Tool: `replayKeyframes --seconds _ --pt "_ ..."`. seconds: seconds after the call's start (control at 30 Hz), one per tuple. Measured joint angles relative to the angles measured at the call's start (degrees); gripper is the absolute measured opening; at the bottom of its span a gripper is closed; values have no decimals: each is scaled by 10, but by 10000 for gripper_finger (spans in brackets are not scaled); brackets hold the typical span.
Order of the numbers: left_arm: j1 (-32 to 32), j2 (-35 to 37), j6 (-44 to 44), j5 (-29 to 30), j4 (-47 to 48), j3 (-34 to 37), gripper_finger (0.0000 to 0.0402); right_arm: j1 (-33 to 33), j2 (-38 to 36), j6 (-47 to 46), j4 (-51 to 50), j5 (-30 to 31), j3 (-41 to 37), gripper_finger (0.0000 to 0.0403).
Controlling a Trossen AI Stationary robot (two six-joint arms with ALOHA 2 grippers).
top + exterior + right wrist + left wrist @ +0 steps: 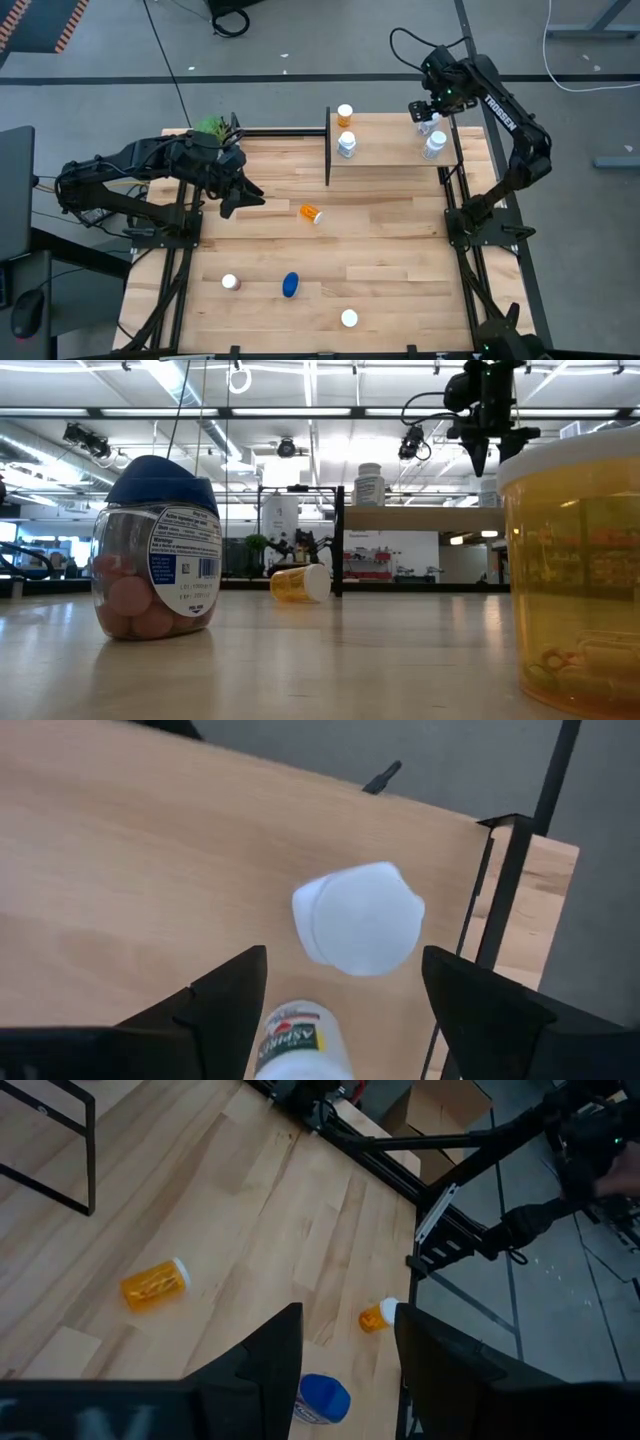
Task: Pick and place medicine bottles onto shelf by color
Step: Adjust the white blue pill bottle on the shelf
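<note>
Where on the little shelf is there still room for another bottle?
The middle of the shelf is bare wood, between the orange bottle and clear bottle at its left end and the two white-capped bottles at its right end. That right end is crowded: the right claw hangs open above those bottles.

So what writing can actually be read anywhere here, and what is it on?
"TROSSEN": white letters on the right arm, high view.
"ASPIRIN": label of the white bottle between the right tool's fingers, right wrist view.
Blue-capped bottle, low view: white and blue label with a barcode, print too small to read.
Shelf bottle, low view: label too blurred to read.
</note>
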State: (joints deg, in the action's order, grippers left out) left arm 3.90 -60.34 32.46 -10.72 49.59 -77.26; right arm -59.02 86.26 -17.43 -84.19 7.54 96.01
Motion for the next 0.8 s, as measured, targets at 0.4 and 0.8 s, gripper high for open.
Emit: replayKeyframes --seconds 0.4,0.8 --pt "19 0 -31 4 -71 0 167 -8 1 -96 11 10 0 257" --pt "61 0 -113 -17 -125 0 167 -7 1 -189 5 3 0 258"
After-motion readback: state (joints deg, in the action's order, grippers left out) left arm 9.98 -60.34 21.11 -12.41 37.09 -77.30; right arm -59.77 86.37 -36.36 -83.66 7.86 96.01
